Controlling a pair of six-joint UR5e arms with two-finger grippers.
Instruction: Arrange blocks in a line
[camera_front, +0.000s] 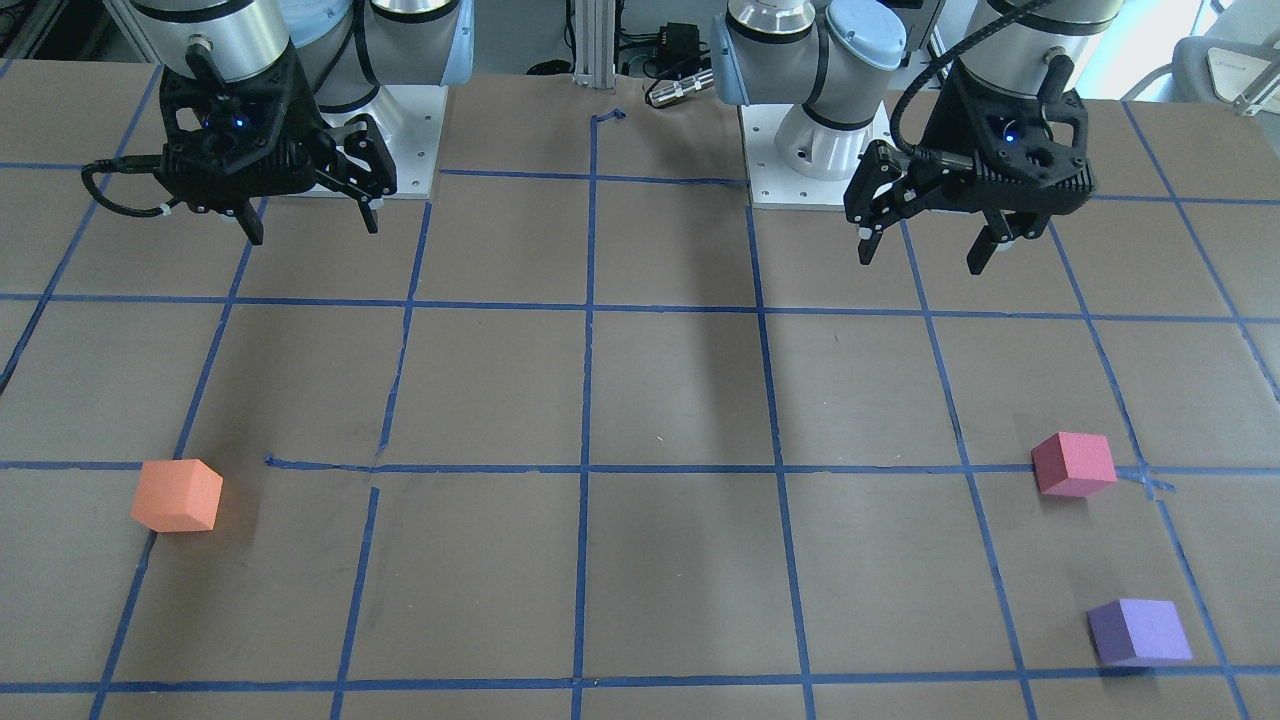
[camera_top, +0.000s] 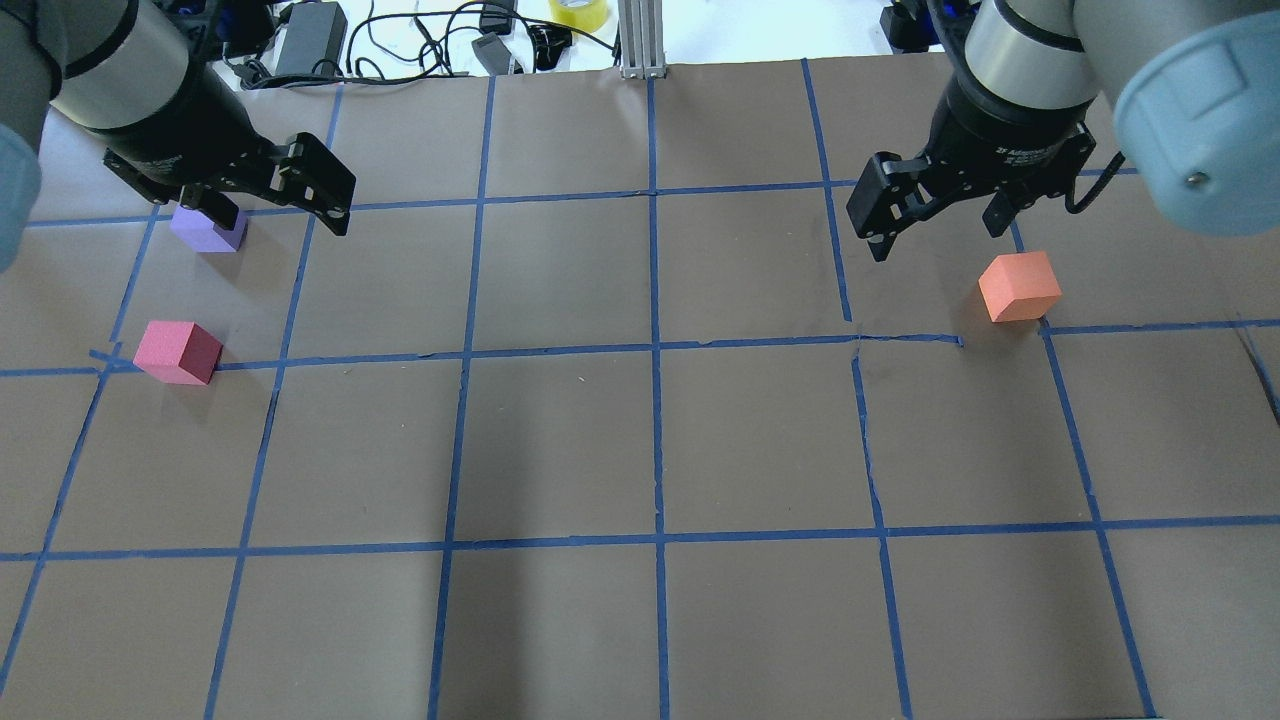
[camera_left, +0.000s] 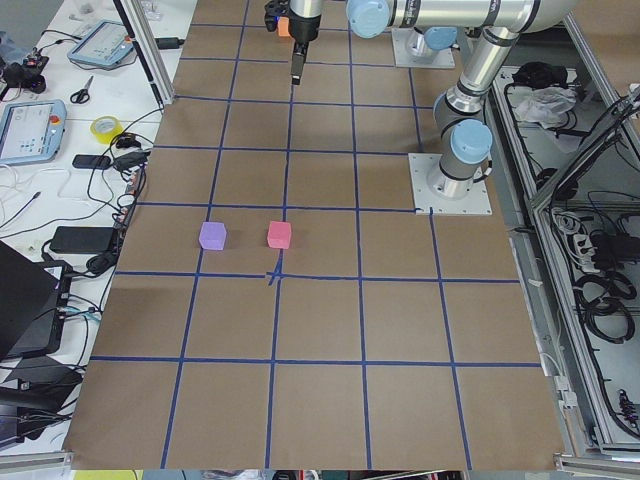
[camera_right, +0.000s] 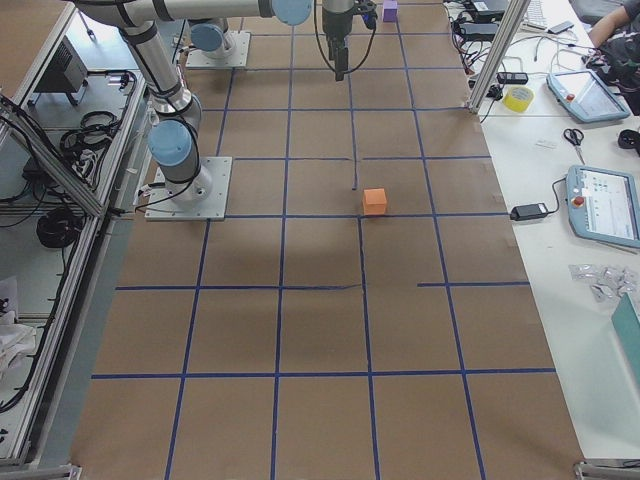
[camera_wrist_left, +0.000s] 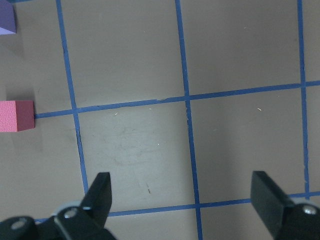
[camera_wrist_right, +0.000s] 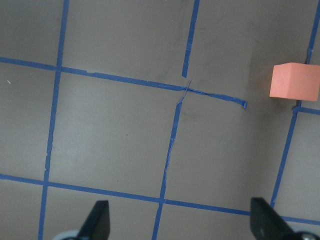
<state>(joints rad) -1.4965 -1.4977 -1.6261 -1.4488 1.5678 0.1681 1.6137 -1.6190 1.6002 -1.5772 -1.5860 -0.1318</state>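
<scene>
Front view: left gripper (camera_front: 922, 255) and right gripper (camera_front: 313, 230) hang spread, empty, above the blue-taped table (camera_front: 660, 390). The orange block (camera_front: 178, 495) lies on the right arm's side; pinkish-red block (camera_front: 1073, 464) and purple block (camera_front: 1138, 631) on the left's. Overhead: cables (camera_top: 420, 25) and yellow tape roll (camera_top: 578, 12) beyond the far edge.

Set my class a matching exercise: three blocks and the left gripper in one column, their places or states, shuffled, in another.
1 orange block
2 pinkish-red block
3 purple block
4 left gripper

A open, empty
B alone on robot's right side
C beside a tape crossing, robot's left side
D farthest from the robot

Pairs: 1-B, 2-C, 3-D, 4-A
</scene>
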